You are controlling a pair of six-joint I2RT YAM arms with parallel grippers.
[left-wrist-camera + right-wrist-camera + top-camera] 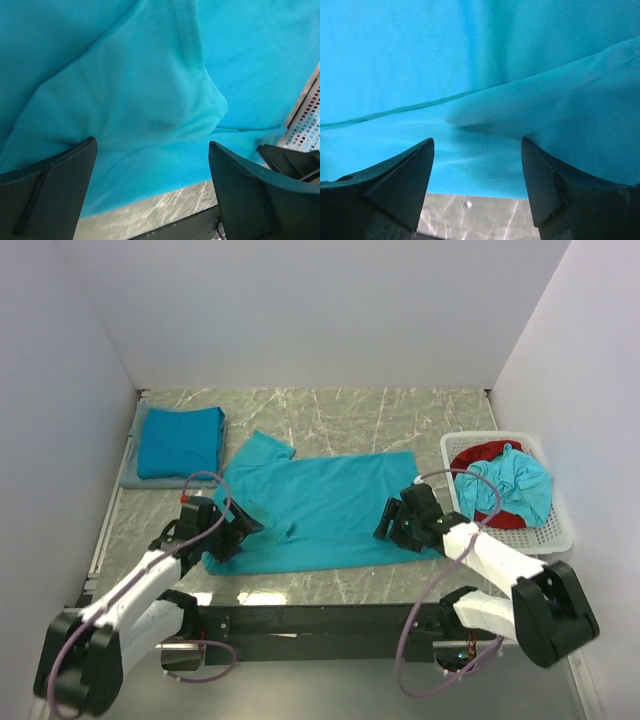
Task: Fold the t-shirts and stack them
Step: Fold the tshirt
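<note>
A teal t-shirt [320, 505] lies spread on the marble table, one sleeve up at the far left. A folded teal t-shirt [179, 441] rests on a grey mat at the back left. Another teal t-shirt [520, 485] lies crumpled in the basket. My left gripper [247, 527] is open over the spread shirt's near left part; its wrist view shows a sleeve fold [165, 95] between the open fingers [240, 185]. My right gripper [392, 523] is open over the shirt's near right edge [480, 165], fingers [405, 180] apart, empty.
A white lattice basket [560, 535] stands at the right with a red garment [487, 456] under the teal one. The grey mat [135, 478] lies at the back left. White walls close in left, back and right. A black rail [310, 620] runs along the near edge.
</note>
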